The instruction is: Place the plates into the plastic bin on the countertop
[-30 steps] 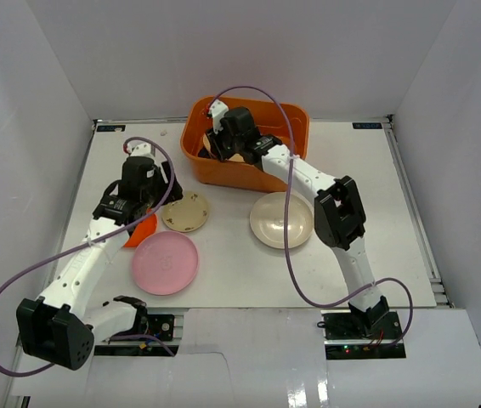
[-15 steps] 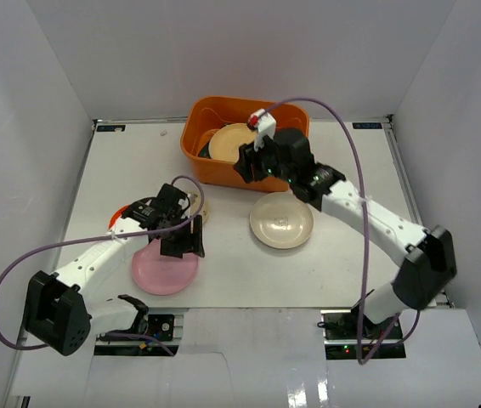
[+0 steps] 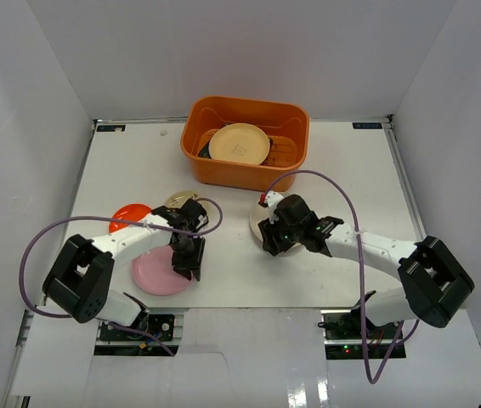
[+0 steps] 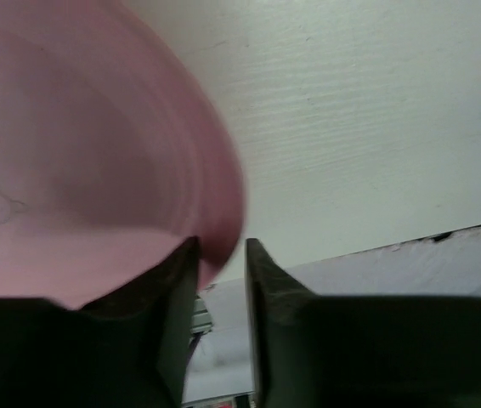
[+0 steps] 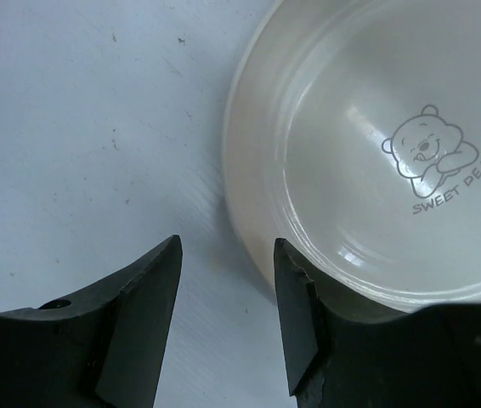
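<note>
The orange plastic bin (image 3: pixel 290 167) stands at the back of the white countertop (image 3: pixel 359 183). A yellow-tan plate (image 3: pixel 239 143) lies in it, over a dark plate (image 3: pixel 203 151). My left gripper (image 3: pixel 186 262) is low at the right rim of the pink plate (image 3: pixel 154 275). In the left wrist view its jaws (image 4: pixel 222 274) straddle the pink plate's (image 4: pixel 70 170) rim, with a slit left on the right side. My right gripper (image 3: pixel 268 238) is open at the left rim of the cream plate (image 3: pixel 296 214); the cream plate's (image 5: pixel 368 153) edge runs between its fingers (image 5: pixel 226 285).
An orange-red plate (image 3: pixel 126 216) and a small beige plate (image 3: pixel 180 201) lie left of centre, partly hidden by the left arm. White walls enclose the table. Purple cables loop above both arms.
The right arm left the bin, leaving the yellow-tan plate inside, and dropped to the cream plate. The left arm swung from near the small beige plate to the pink plate's rim, jaws narrowing.
</note>
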You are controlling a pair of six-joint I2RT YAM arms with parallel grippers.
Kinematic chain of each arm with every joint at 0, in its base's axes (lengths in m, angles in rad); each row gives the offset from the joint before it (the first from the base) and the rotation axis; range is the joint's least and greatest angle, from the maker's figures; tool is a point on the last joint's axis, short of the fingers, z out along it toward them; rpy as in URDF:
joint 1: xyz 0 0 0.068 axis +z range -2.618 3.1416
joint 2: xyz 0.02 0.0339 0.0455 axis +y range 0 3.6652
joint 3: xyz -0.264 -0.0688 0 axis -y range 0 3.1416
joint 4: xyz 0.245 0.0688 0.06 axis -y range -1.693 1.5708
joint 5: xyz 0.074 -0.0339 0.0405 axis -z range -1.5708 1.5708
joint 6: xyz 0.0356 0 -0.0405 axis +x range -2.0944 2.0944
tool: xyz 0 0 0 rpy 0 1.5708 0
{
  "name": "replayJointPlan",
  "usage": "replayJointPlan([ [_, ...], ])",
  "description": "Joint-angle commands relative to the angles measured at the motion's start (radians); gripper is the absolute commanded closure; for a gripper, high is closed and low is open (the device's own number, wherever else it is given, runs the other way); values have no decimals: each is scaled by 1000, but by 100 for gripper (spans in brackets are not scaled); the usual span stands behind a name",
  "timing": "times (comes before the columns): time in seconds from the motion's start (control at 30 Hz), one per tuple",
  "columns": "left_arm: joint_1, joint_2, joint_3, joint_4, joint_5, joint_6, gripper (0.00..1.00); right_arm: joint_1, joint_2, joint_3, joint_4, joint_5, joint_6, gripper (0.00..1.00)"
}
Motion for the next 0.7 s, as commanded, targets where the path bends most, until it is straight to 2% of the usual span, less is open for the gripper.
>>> replayJointPlan([
  [0.0,-15,21,-23,-19,27,31,66,9,12,1,67,10,-16,46],
  [0.1,-20,11,-26,-42,36,34,85,19,40,-11,87,-8,-17,47],
  [0.13,-23,0,-26,-46,36,33,91,22,58,-14,90,-8,-16,52],
  [0.2,-26,-5,-26,-52,30,25,100,31,74,-13,90,-10,-14,56],
  [0.23,-28,-6,-28,-52,30,23,100,35,83,-11,92,-1,-14,56],
  [0.33,-46,-3,-42,-49,36,10,100,48,92,-10,81,22,-19,65],
  [0.37,-60,-3,-43,-51,44,10,100,49,91,-8,78,30,-20,77],
  [0.47,-80,-29,-26,-60,99,-4,100,58,59,-8,46,38,-17,92],
  [0.57,-90,-76,116,-110,116,-26,100,72,-32,-11,3,39,10,92],
  [0.6,-92,-89,235,-123,106,-32,100,78,-62,-13,-8,41,24,92],
  [0.67,-92,-100,375,-166,38,-40,100,81,-158,-14,-43,44,36,92],
])
